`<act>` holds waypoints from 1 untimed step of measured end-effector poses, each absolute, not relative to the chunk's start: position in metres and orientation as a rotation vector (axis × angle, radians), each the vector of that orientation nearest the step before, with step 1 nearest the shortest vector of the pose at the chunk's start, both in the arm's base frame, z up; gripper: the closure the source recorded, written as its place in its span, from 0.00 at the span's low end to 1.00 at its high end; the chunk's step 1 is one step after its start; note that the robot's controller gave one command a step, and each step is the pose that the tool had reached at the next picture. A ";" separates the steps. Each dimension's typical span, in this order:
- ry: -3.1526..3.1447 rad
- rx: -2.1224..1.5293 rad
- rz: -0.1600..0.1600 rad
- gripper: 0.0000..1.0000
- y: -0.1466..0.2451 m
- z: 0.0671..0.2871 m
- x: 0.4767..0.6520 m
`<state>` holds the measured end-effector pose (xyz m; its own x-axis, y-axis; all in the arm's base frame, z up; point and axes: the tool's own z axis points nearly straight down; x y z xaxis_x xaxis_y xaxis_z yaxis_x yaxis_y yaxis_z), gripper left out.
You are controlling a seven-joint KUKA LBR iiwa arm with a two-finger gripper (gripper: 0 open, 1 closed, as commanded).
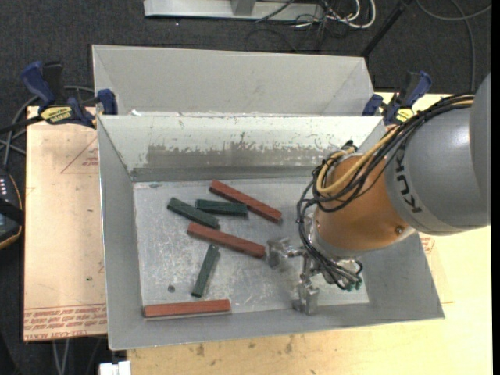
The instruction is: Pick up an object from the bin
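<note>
My gripper (291, 276) hangs low over the right part of the bin floor. It is open, and only bare floor shows between its two fingertips (276, 254). Just left of it lies a long red-brown stick (226, 241), slanted, with its right end close to the upper fingertip; I cannot tell whether they touch. A dark green stick (206, 270) lies steeply tilted further left.
A second red-brown stick (244, 200) and two dark green sticks (192, 212) (221, 207) lie toward the back. A third red-brown stick (187, 308) lies flat along the front wall. The arm's orange cover and cables hang over the right side.
</note>
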<state>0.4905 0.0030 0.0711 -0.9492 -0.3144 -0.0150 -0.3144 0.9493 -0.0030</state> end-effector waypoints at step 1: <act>3.102 -0.395 0.006 0.00 0.061 0.139 0.546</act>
<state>0.5456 0.0607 0.1390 -0.9679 -0.2508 -0.0148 -0.2509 0.9680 0.0019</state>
